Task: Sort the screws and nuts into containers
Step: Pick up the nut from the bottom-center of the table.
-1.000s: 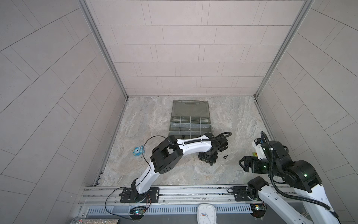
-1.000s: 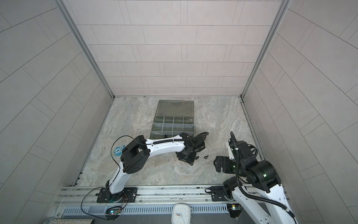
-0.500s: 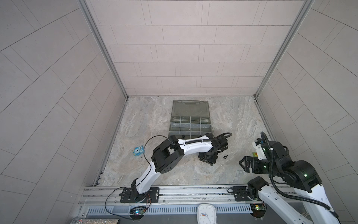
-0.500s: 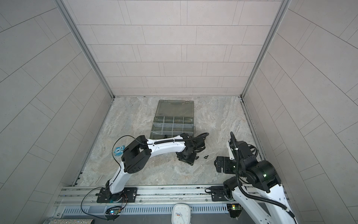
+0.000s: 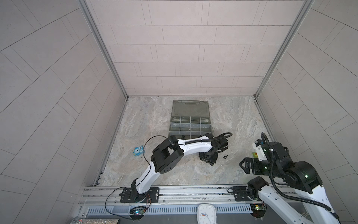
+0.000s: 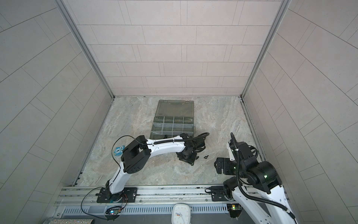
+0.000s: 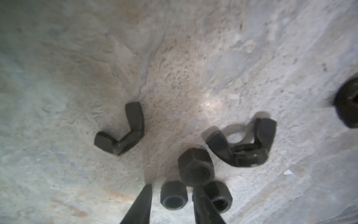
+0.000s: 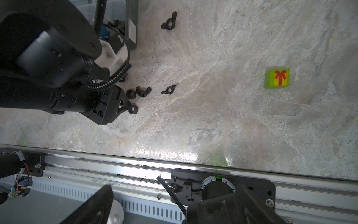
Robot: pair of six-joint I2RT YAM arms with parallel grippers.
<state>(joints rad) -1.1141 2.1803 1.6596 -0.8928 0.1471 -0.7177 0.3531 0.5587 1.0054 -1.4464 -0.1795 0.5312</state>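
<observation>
Pale tiled walls (image 5: 184,48), aluminium corner posts (image 5: 104,52), mottled grey stone-look floor (image 5: 145,120), soft even light.

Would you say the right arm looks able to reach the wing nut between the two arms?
Probably yes: the wing nut lies on bare table, clear of the left arm; the right jaws stand open.

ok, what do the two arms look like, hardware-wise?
Matching pair: white link shells with bulky black joint housings. The left arm has black corrugated conduit running along the forearm and a thin black wire looping to its base. The right arm carries the same conduit plus small green lights. The left gripper and right gripper are all black.
</observation>
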